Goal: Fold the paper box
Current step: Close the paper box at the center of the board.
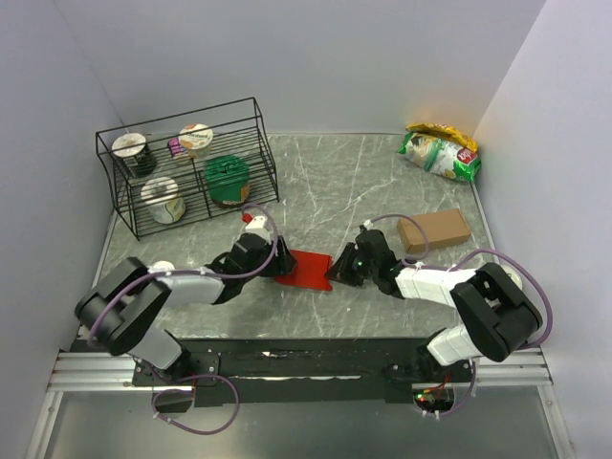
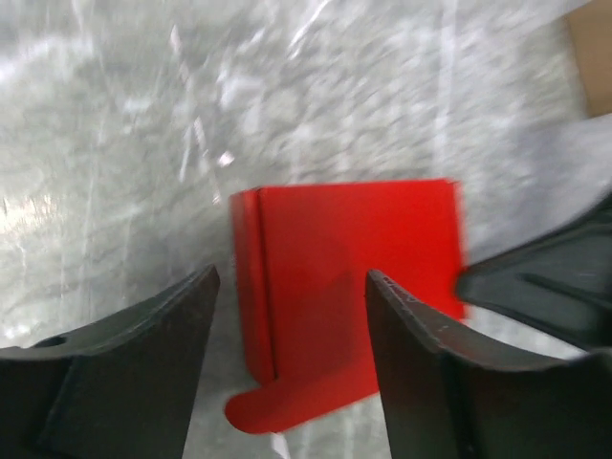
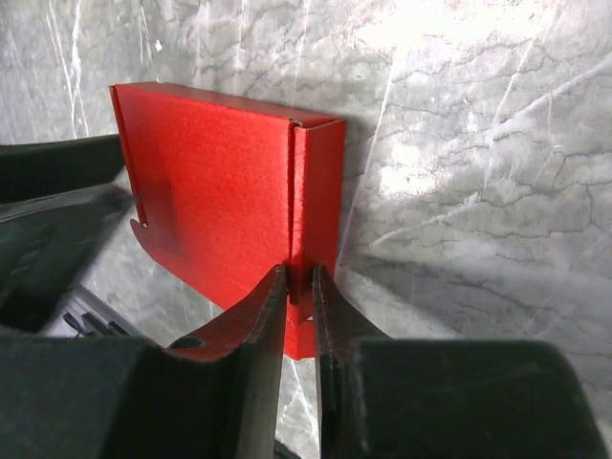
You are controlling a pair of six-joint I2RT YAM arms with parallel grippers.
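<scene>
The grey marble-patterned table (image 1: 382,182) fills the workspace, walled in on three sides. At its far left stands a black wire rack (image 1: 268,158) holding three lidded cups and a green-lidded tub (image 1: 228,177). The left arm (image 1: 163,292) and the right arm (image 1: 459,287) both reach in toward the middle of the table from the near edge.

At the far right corner lies a green and yellow snack bag (image 1: 440,153), and nearer the right arm a plain brown cardboard box (image 1: 435,230) lies flat, well apart from the grippers.

The paper box (image 1: 308,270) sits at the centre of the table, between the two grippers. It is bright red, folded into a flat rectangle with a narrow creased side panel and a rounded tab showing at one corner.

The left gripper (image 2: 292,275) has its fingers spread wide above the red card, with the box's fold line visible between them. Whether either finger touches the card cannot be told.

The right gripper (image 3: 299,277) has its fingers pressed nearly together, pinching the box's narrow side panel at its lower edge.
</scene>
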